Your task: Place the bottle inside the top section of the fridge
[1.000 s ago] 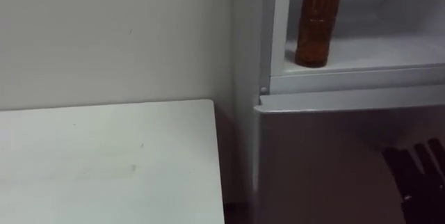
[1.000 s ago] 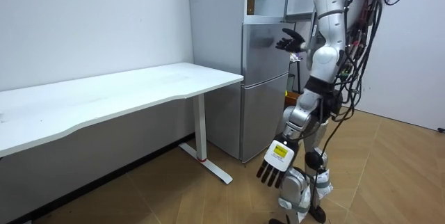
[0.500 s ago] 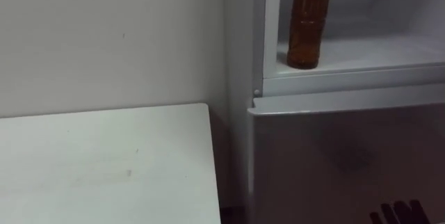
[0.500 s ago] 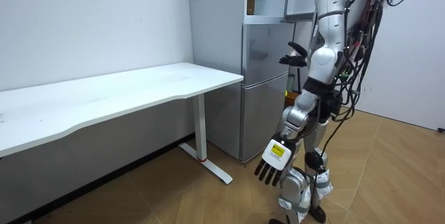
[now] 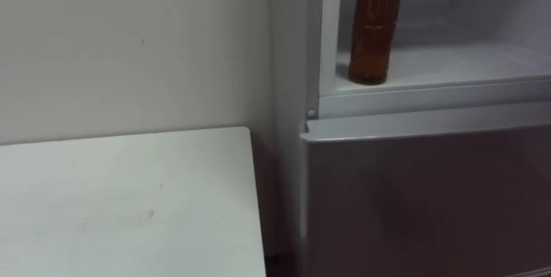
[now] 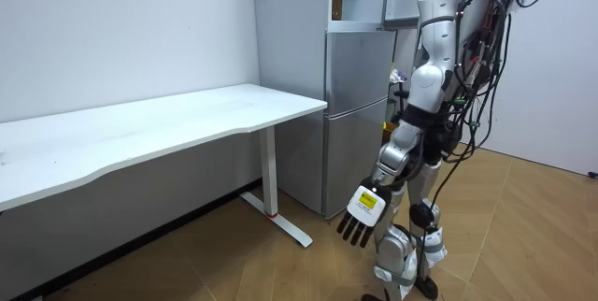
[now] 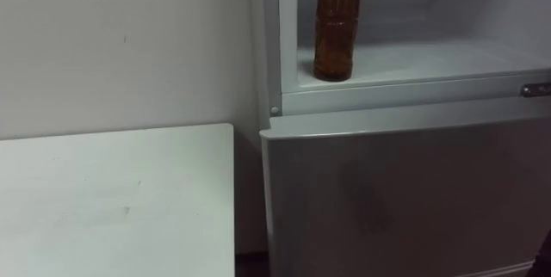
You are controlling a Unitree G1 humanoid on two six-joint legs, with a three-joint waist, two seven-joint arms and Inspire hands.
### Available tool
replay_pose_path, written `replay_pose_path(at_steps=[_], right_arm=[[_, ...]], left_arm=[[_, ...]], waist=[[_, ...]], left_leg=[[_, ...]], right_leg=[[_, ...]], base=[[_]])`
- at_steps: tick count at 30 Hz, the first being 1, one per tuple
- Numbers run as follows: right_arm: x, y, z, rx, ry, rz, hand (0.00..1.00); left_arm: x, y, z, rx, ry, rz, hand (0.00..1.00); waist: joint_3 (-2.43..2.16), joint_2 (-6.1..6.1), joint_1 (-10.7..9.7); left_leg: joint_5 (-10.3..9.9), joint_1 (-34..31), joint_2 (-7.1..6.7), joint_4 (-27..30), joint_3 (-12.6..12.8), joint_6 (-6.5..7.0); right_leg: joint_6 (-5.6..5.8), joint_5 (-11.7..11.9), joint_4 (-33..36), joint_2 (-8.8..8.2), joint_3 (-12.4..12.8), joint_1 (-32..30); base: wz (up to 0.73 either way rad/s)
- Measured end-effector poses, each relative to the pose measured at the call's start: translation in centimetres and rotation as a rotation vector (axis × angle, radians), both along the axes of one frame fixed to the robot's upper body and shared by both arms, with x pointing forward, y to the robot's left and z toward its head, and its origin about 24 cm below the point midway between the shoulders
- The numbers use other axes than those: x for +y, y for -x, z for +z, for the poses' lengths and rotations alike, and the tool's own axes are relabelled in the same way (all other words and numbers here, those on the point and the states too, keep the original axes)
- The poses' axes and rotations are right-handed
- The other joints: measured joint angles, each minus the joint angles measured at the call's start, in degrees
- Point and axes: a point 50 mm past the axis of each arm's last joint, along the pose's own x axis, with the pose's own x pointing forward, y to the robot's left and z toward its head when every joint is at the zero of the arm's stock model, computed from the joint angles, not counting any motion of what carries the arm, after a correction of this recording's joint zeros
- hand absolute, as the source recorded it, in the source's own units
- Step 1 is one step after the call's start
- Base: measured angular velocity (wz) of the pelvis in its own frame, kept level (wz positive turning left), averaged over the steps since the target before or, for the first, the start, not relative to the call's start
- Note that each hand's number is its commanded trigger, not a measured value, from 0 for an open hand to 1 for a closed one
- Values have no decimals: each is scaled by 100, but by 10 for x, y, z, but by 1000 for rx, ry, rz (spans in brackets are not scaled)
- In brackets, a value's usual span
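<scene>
The left hand [image 6: 363, 209] hangs low beside the robot's leg with its fingers straight and slack, holding nothing, in front of the fridge [image 5: 413, 182], where the robot stands upright. The bottle [image 5: 372, 27] is brown and stands upright on the white shelf of the open upper compartment, close to its left front corner and free of either hand. The lower door is closed. To the fridge's left is a white table [image 5: 129, 200], set against a plain wall.

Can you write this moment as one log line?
bottle: standing on upper fridge shelf | left hand: open, hanging low | step: placed
</scene>
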Motion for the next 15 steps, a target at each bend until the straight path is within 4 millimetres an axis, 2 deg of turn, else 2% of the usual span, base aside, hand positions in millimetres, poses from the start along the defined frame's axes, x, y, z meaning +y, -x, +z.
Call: replay_pose_path(at_steps=[3, 4, 6, 12, 15], right_arm=[[1, 23, -13, 121, -10, 17, 0], [1, 27, -15, 148, -6, 27, 0], [1, 43, -24, 270, 29, 95, 0], [11, 89, -40, 527, 13, 227, 0], [15, 103, -43, 603, -1, 274, 0]], left_arm=[[1, -2, 0, -1, -12, 2, 0], [1, -2, 0, -2, -13, 8, 0], [2, -3, 0, -1, -16, 3, 0], [1, -9, 0, -14, -17, -7, 0], [1, -6, 0, -4, -18, -5, 0]], waist=[[7, -26, -82], [29, 8, -106], [24, -5, -161], [35, 18, -150], [33, 26, -153]], left_leg=[[-1, 1, 1, -17, 8, 0], [-1, -3, 2, -19, 11, 0], [-2, 10, 3, -22, 14, 0], [-2, 5, 1, -41, 9, 0], [-2, 9, -2, -53, 11, 0]], right_leg=[[1, -2, 3, 8, 9, -8], [0, -2, 1, 12, 17, -10], [0, -1, 1, 25, 66, -6], [-1, -1, -7, 21, 50, -10], [0, -1, -10, 18, 37, -8]], base=[[0], [-3], [-4], [0], [0]])
